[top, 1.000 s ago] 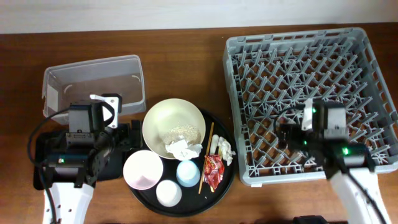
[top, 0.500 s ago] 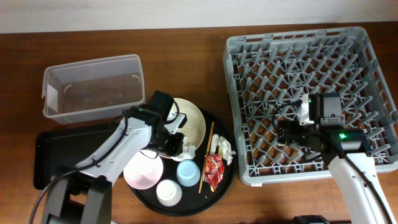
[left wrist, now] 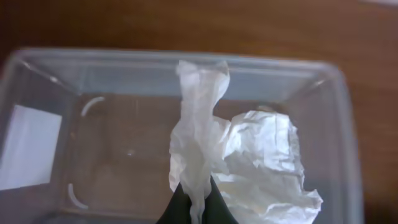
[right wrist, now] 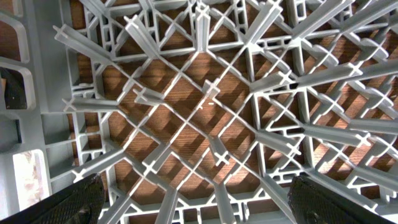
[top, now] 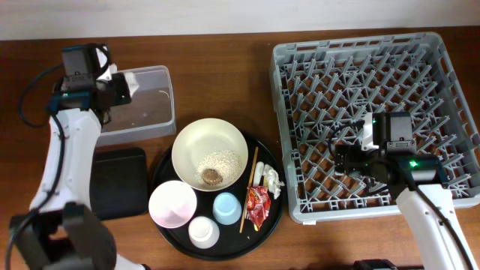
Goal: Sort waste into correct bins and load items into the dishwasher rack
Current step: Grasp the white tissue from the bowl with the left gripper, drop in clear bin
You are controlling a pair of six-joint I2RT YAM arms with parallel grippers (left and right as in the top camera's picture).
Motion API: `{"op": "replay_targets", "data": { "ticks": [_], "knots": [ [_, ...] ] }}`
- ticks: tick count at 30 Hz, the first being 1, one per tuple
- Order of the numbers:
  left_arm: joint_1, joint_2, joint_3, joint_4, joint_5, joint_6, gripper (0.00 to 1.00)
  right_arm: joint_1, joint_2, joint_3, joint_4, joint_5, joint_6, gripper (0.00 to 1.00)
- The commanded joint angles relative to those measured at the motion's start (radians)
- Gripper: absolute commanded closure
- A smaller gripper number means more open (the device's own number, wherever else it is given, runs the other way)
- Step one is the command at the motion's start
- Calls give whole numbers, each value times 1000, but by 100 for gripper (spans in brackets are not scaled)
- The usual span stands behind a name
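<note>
My left gripper (left wrist: 194,198) is shut on a crumpled white tissue (left wrist: 249,155), which hangs over the inside of the clear tub (left wrist: 124,68). From overhead this gripper (top: 118,88) is above the tub (top: 146,105) at the back left. The cream bowl (top: 210,150) holds rice grains and a brown bit (top: 212,175). Beside it on the round tray are the pink bowl (top: 172,204), white cup (top: 203,232), blue cup (top: 226,208), chopstick (top: 249,189), red wrapper (top: 256,204) and another tissue (top: 270,178). My right gripper (right wrist: 205,199) stands open and empty over the grey rack (top: 375,75).
The flat black tray (top: 118,181) lies in front of the tub, left of the round black tray (top: 266,219). In the right wrist view only the rack's lattice (right wrist: 205,93) and brown table beneath show.
My left arm swung from the cream bowl back and left to above the clear tub, carrying the tissue that lay in the bowl. The right arm has barely moved.
</note>
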Motion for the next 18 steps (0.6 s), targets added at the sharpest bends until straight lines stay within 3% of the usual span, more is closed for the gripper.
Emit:
{"op": "replay_targets", "data": {
  "ticks": [1,2,3,4,6,8,10,14,18],
  "knots": [
    [15,117,4,11,-4,9,89,-5,-2,21,0,9,5,2],
    [15,124,4,24,-3,8,84,-5,-2,21,0,9,5,2],
    [15,123,5,31,-3,8,71,-5,-2,21,0,9,5,2],
    [14,123,5,27,-3,8,45,-5,-2,21,-1,9,5,2],
    [-2,97,27,-4,7,9,23,-5,-2,21,-1,9,5,2],
    [-65,50,117,-96,80,9,22,-5,-3,23,-1,9,6,2],
    [-230,14,145,-195,225,9,20,-5,-21,42,-5,8,7,2],
    [-607,39,129,-422,240,10,18,-5,-31,46,-34,10,51,2],
    [-858,109,36,-464,270,13,17,-5,-32,46,-75,83,188,2]
  ]
}}
